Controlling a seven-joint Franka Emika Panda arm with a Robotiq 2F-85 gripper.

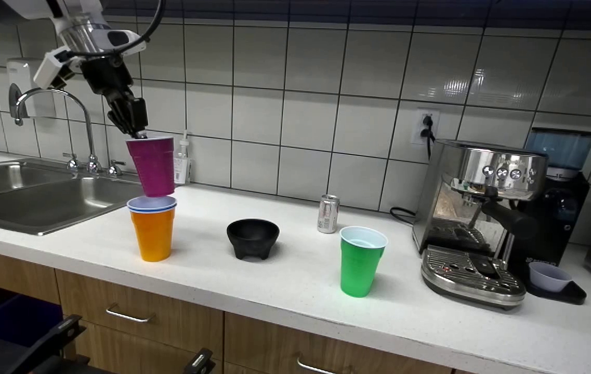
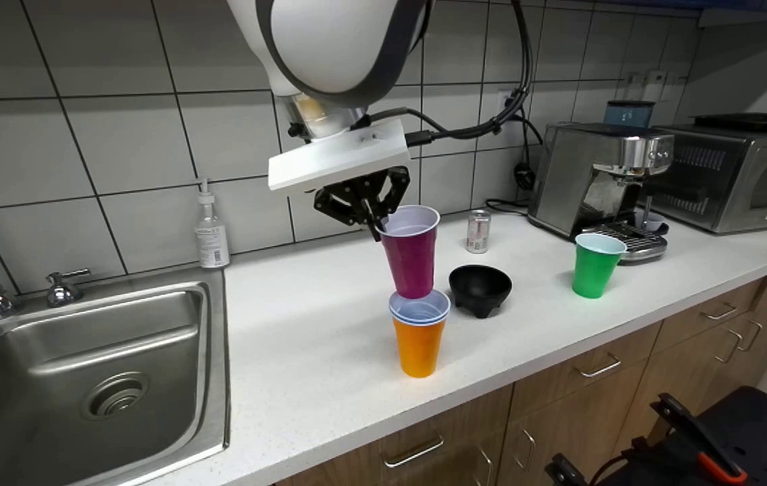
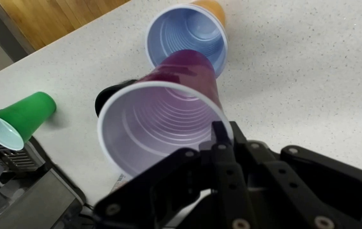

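While the gripper (image 3: pixel 228 132) pinches a purple plastic cup (image 2: pixel 412 264) at its rim, the cup hangs over the mouth of an upright orange plastic cup (image 2: pixel 418 347) on the white countertop (image 2: pixel 309 344).

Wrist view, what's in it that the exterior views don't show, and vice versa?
Only the wrist view: the ridges deep inside the purple cup.
Only the exterior views: the sink and faucet.
Shared by all: the gripper shut on the purple cup's rim, the orange cup, the green cup, the black bowl and the coffee machine.
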